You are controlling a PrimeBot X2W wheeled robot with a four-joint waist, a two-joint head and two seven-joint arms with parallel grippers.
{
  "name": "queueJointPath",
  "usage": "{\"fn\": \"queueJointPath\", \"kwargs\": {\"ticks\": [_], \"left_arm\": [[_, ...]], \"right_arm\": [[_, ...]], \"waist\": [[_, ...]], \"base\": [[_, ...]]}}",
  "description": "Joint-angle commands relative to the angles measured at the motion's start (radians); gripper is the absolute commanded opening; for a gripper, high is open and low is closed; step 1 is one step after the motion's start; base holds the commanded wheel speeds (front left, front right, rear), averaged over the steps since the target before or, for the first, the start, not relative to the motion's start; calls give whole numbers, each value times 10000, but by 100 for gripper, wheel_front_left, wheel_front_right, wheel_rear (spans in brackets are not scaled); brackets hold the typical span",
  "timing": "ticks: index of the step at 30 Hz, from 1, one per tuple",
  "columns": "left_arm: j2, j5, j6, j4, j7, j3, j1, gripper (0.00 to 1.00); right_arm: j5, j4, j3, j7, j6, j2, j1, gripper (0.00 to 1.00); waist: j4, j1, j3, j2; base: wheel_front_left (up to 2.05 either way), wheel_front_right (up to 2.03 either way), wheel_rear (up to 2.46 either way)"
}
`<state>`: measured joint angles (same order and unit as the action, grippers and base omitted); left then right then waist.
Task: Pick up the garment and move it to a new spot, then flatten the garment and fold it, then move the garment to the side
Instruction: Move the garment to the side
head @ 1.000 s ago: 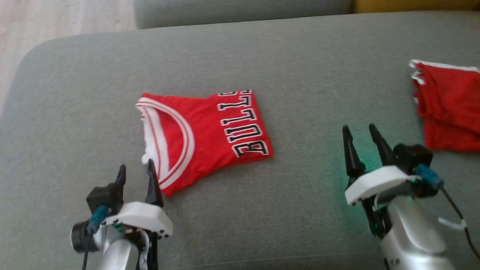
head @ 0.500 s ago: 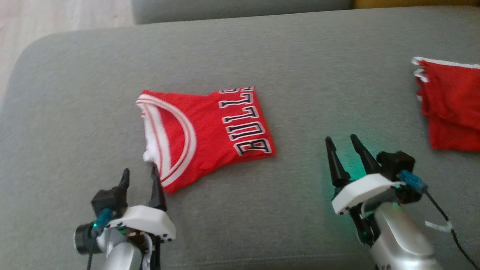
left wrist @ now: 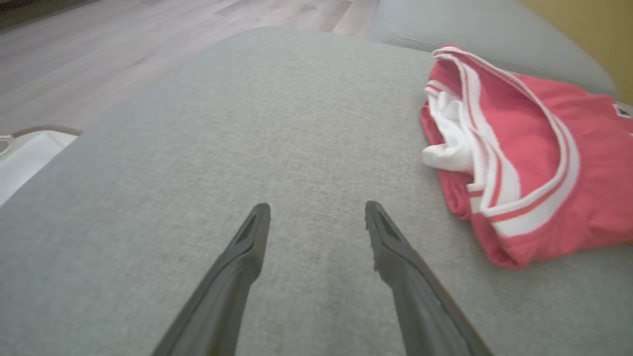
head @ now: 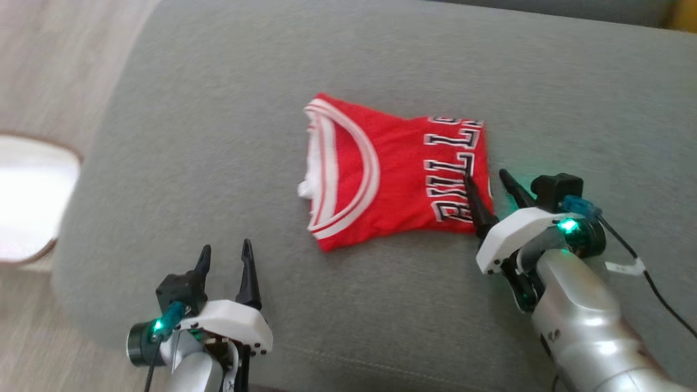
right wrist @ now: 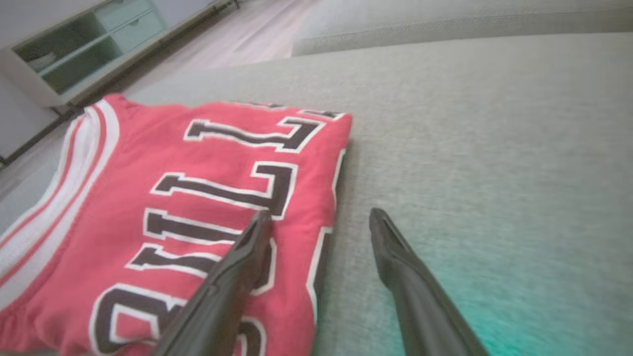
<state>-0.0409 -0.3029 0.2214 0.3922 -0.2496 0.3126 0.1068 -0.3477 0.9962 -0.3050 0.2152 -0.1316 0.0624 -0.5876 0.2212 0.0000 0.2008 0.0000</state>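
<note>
The garment point(head: 392, 174) is a folded red jersey with black-and-white lettering and white-striped trim, lying flat on the grey sofa cushion point(head: 218, 136). My right gripper point(head: 485, 176) is open at the jersey's right edge, its left finger over the lettering and its right finger over bare cushion. The right wrist view shows the same straddle of the garment point(right wrist: 173, 198) by the right gripper point(right wrist: 320, 213). My left gripper point(head: 225, 246) stands open over bare cushion, below and left of the jersey. In the left wrist view the left gripper point(left wrist: 317, 206) is empty, with the garment point(left wrist: 534, 163) to its right.
The cushion's rounded edge drops off to a wooden floor point(head: 54, 65) on the left, where a white rounded object point(head: 27, 196) stands. A second grey cushion point(left wrist: 494, 44) lies beyond the jersey. A pale cabinet point(right wrist: 74, 49) stands across the floor.
The head view has swung left, losing the red pile at the right. The right gripper has closed in on the jersey's right edge. The left gripper has drawn back from the jersey's lower left corner.
</note>
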Motion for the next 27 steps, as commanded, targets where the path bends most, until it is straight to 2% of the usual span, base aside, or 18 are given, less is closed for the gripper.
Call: {"fn": "queueJointPath", "kwargs": {"ticks": [1,3,4,5,6,10,15,16,24,25,27], "left_arm": [[-93,4,83,-373,-122,-268,199,100],[-93,13,128,-458,-122,-300,189,100],[-93,20,132,-480,-122,-314,179,100],[-93,51,137,-500,-122,-330,171,100],[-93,96,129,-513,-122,-349,171,100],[-93,213,52,-459,-122,-541,165,100],[-93,422,-142,-339,-122,-777,188,100],[-93,422,-142,-339,-122,-777,188,100],[-93,771,-375,-30,-122,-1221,821,100],[-93,912,-424,70,-122,-1415,979,100],[-93,1027,-540,214,-122,-1540,1179,100]], "right_arm": [[186,201,-184,-192,9,-121,-309,100],[149,686,-210,-510,9,-121,-487,100],[92,832,-329,-641,9,-121,-522,82],[-62,883,-436,-692,9,-121,-526,24],[-192,875,-613,-707,9,-121,-514,0],[-763,720,-1162,-443,9,-121,-399,0],[-1369,478,-1758,-43,9,-121,-208,0],[-1369,478,-1758,-43,9,-121,-208,0],[-2106,-57,-2929,112,9,-122,-197,0],[-2257,-284,-3278,166,9,-122,-278,0],[-2466,-405,-3452,237,9,-122,-338,0]], "waist": [[547,0,279,0],[627,0,310,0],[634,0,311,0],[594,0,307,0],[511,0,297,0],[-261,0,46,0],[-2147,0,-287,0],[-2147,0,-287,0],[-5868,0,-77,0],[-6680,0,107,0],[-7237,0,290,0]], "base": [[0,0,0],[0,0,0],[0,0,0],[0,0,0],[0,0,0],[0,0,0],[0,0,0],[0,0,0],[0,0,0],[0,0,0],[0,0,0]]}}
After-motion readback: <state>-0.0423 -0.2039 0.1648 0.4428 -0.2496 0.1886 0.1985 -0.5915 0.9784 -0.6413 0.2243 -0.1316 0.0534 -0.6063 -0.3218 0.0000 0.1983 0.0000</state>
